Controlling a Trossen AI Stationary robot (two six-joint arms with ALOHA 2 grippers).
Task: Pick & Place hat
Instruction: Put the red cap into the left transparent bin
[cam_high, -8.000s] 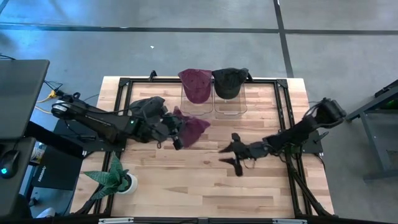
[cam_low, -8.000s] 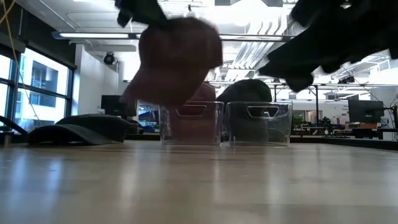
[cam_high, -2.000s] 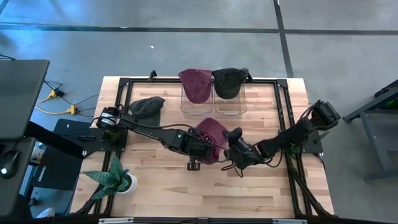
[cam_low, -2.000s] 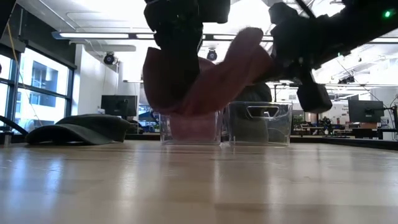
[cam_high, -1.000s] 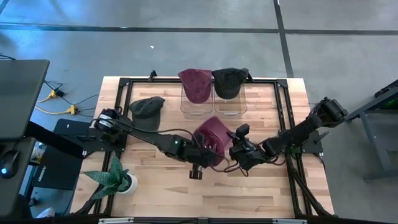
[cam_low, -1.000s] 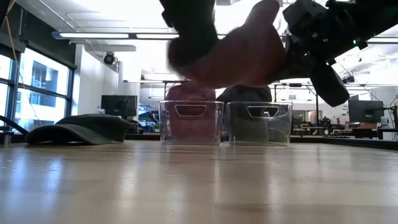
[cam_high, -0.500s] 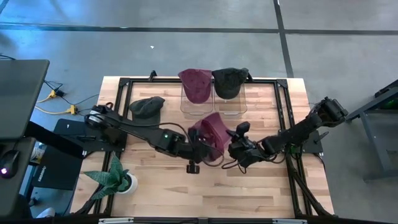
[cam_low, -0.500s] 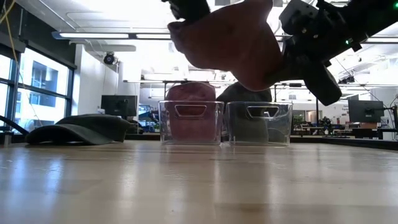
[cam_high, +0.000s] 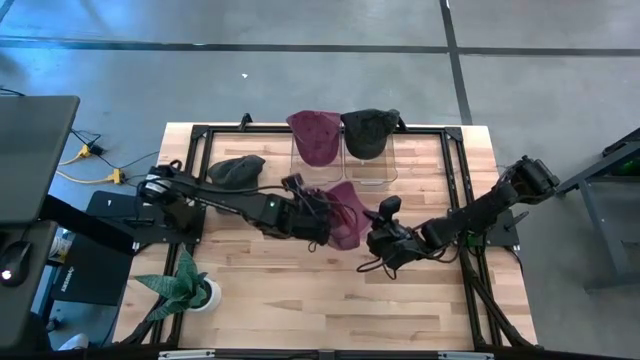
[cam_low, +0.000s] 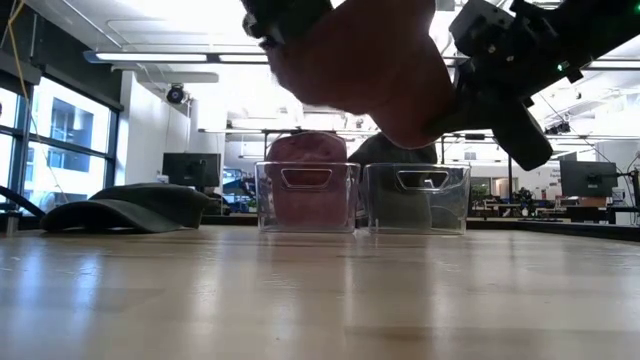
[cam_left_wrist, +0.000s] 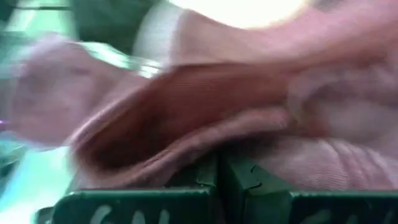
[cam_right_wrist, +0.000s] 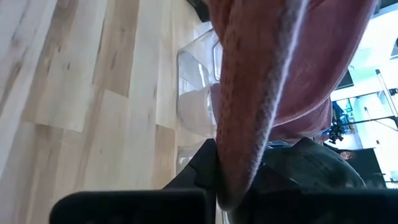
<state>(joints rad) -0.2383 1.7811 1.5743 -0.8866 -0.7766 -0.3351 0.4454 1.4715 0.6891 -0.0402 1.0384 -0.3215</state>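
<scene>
Though overhead just cap — pinching hand close-up.

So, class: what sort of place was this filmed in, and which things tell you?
Probably a robotics lab in an open-plan workspace: a wooden table in a black frame, ceiling strip lights, and desks with monitors behind.
</scene>
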